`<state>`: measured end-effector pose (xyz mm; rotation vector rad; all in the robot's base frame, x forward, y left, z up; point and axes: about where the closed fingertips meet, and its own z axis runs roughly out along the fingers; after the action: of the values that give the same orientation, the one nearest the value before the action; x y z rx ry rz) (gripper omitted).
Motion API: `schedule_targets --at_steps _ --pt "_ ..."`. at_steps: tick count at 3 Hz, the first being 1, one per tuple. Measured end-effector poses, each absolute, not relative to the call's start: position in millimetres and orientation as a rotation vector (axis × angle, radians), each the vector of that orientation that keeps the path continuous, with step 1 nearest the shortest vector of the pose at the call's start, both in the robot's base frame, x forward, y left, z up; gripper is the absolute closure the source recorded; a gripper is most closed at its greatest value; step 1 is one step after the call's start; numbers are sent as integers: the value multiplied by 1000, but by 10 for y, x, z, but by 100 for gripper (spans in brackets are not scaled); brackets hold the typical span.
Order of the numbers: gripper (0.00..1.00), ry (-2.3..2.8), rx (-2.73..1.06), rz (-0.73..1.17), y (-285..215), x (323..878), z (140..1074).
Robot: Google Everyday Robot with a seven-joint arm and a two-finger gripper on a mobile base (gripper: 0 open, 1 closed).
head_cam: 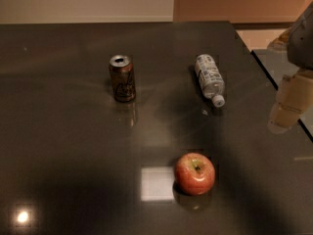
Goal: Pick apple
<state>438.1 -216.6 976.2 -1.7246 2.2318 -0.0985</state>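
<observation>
1. The table [58, 146] is filling almost the whole frame, dark and glossy, and is carrying everything else.
2. The gripper [286, 106] is hanging at the right edge of the frame, about mid-height, over the table's right border. It is released, and nothing is showing in it.
3. The bottle [209, 77] is lying on its side in the upper right-centre, with its cap pointing toward the lower right. It is well apart from the apple.
4. The apple [195, 174] is sitting in the lower centre-right with its stem dimple facing up, just right of a pale square glare [157, 183]. From the gripper it is lying down and to the left in the frame, well apart, with bare table between. Being round, it is offering no long axis, so the reach is probably depending only on closing that down-left gap.
5. The can [122, 78] is standing upright in the upper left-centre, well clear of that line.
</observation>
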Motion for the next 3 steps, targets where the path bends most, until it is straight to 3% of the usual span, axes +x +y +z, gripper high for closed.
schedule_targets --at_steps 2,3 --pt "0 2159 -1811 -49 -2044 4349 9710" --pt "0 2052 -1943 67 -1840 4246 9476"
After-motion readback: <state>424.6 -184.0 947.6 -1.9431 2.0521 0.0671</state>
